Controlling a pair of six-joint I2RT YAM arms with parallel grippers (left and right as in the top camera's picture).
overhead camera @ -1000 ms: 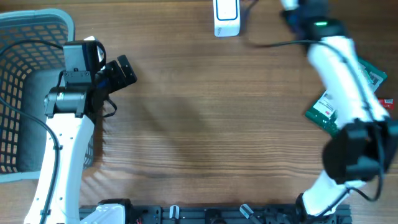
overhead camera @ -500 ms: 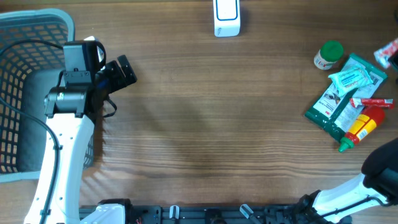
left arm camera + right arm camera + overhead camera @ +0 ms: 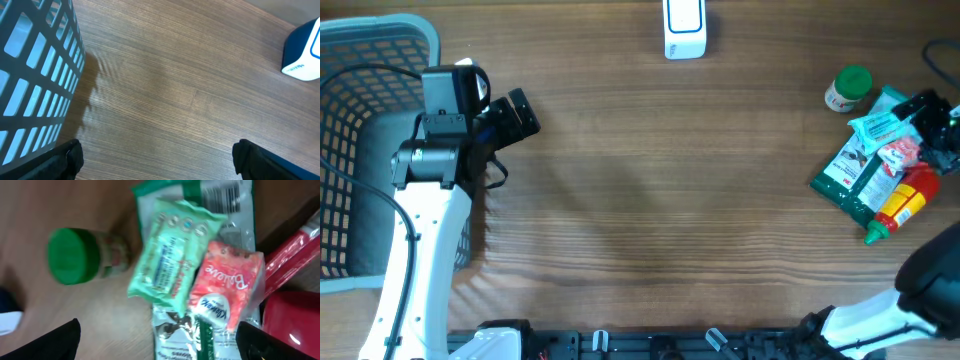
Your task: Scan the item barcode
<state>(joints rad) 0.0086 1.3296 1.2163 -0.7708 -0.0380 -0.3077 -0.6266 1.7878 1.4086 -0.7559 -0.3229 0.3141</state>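
Two claws are in view, both spread wide and gripping nothing. The left claw (image 3: 510, 117) sits well left of the white scanner (image 3: 684, 28), just beside the blue basket (image 3: 360, 60). The right claw (image 3: 935, 122) hangs well right of the scanner, above a pile of goods on the table (image 3: 670, 200). In that pile a red packet (image 3: 226, 282) lies on a dark green pouch (image 3: 848, 180), touching a mint-green packet (image 3: 170, 247). A green-lidded jar (image 3: 75, 255) sits on the scanner side of the pile. A red bottle (image 3: 903, 200) lies on the side away from the scanner.
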